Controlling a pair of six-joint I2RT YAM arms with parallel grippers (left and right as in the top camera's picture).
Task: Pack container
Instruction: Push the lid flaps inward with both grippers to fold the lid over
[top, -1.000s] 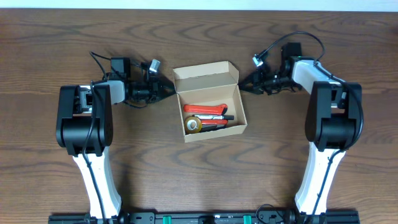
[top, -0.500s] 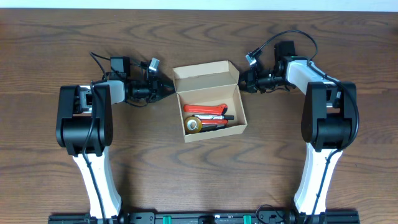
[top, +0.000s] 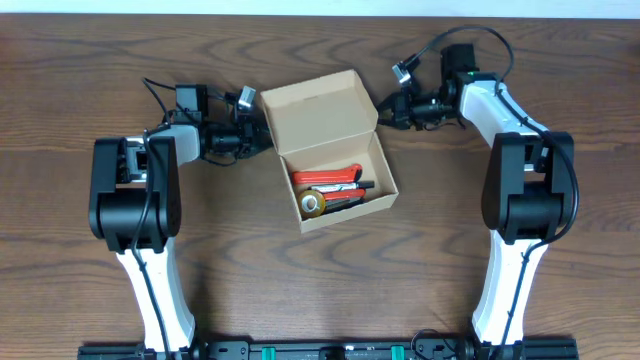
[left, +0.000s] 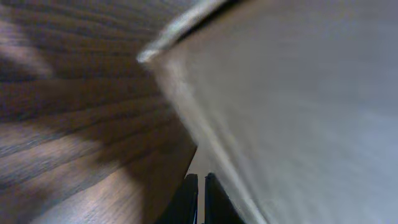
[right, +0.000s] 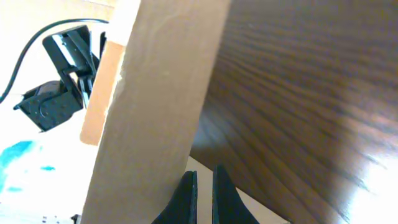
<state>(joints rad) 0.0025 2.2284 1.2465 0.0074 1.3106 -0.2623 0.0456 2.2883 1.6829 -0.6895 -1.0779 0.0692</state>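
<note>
Cardboard fills much of what both my wrist cameras see. From overhead, the container (top: 350, 214) sits on the wooden table (top: 100, 60) just above the middle of the frame, turned a little so its long sides slant. Its hinged lid (top: 318, 110) is raised from the rear edge and leans toward the top of the frame, so the opening shows. Inside lie red tools (top: 330, 178) with dark ends, and a roll of tape (top: 312, 203) at the lower left corner of the box.

My left gripper (top: 258, 135) points in from the left of the frame, its tip against the lid's left edge. In the left wrist view the lid (left: 298, 93) is a blurred pale sheet across the right and top, with table (left: 74, 124) on the left; my left gripper (left: 198, 186) shows at the bottom edge, jaws drawn together with only a thin slit between them and nothing held.

My right gripper (top: 384, 108) comes in from the upper right, its tip at the lid's right edge. In the right wrist view the lid (right: 155, 93) rises as a tan band left of centre, table (right: 298, 93) to its right, and my right gripper (right: 202, 183) sits at the bottom, jaws closed to a narrow gap, gripping nothing
</note>
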